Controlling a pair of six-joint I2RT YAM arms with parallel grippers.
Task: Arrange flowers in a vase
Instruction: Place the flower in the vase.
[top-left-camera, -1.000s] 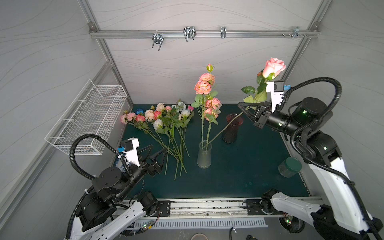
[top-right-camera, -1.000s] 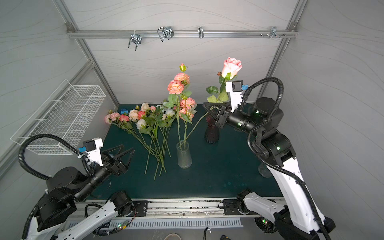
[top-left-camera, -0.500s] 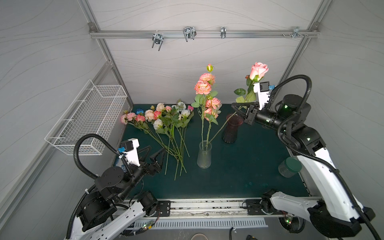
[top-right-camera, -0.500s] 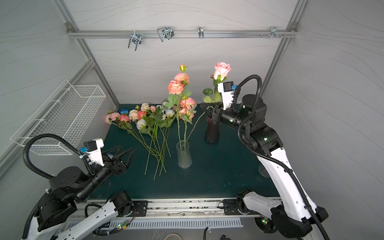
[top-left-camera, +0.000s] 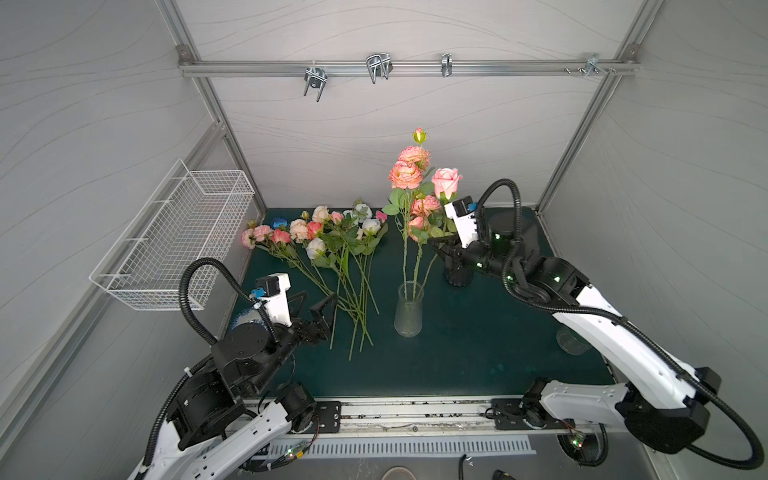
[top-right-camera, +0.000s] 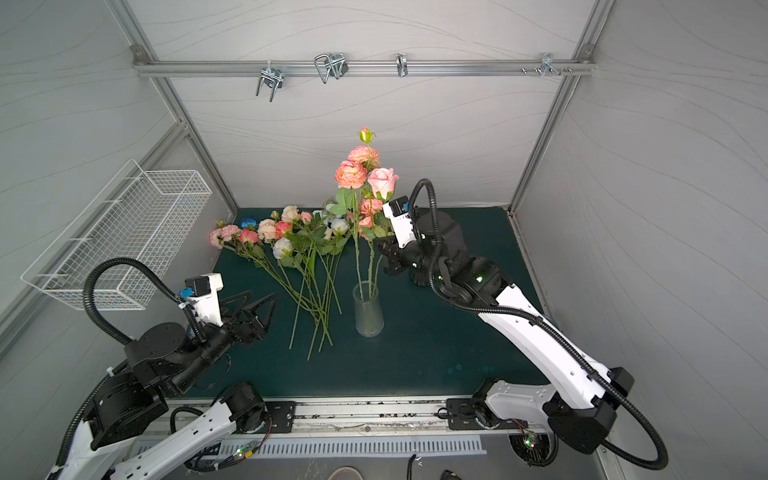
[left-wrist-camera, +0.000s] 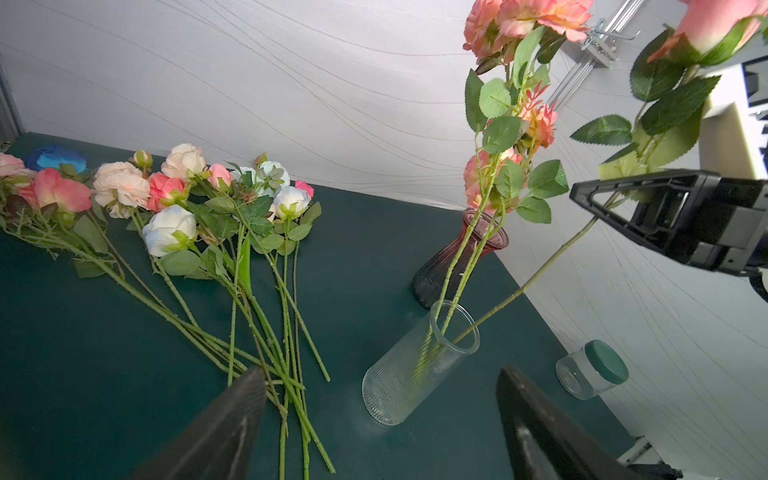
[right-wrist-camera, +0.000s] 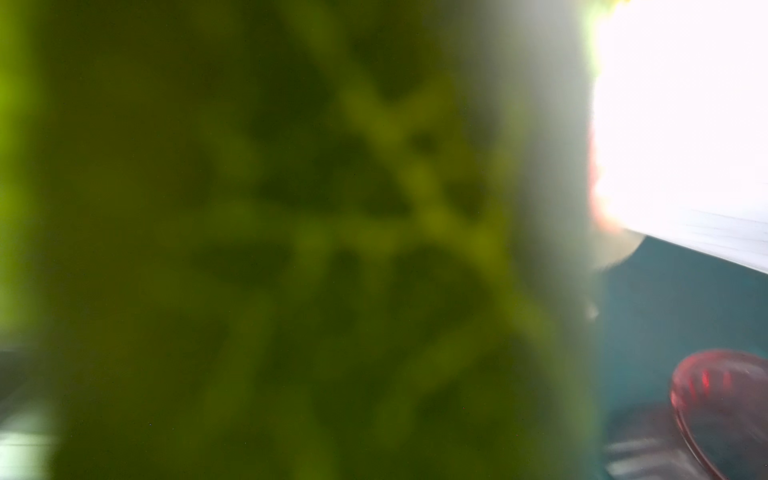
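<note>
flowers (top-left-camera: 332, 245): most lie piled on the green mat (top-left-camera: 478, 353); the peach-bloom stems (top-left-camera: 405, 174) stand in the clear vase (top-left-camera: 409, 309).
pink rose (top-left-camera: 446, 183): the one in play. Stem slants down, cut end just inside the vase mouth.
right gripper (top-left-camera: 440, 244): clamped on the rose stem under its leaves, up beside the dark red vase (left-wrist-camera: 457, 257). Its wrist view is mostly blurred leaf, with the mat and the red vase's rim at the right edge.
step: seating the rose, I'd say. Bring the stem nearer upright, feed it down along its own line, and let go only once it leans on the rim.
risk: a side push could tip the vase; leaves may snag the peach blooms.
left gripper (top-left-camera: 318, 302): jaws wide, empty, near the pile's cut ends.
</note>
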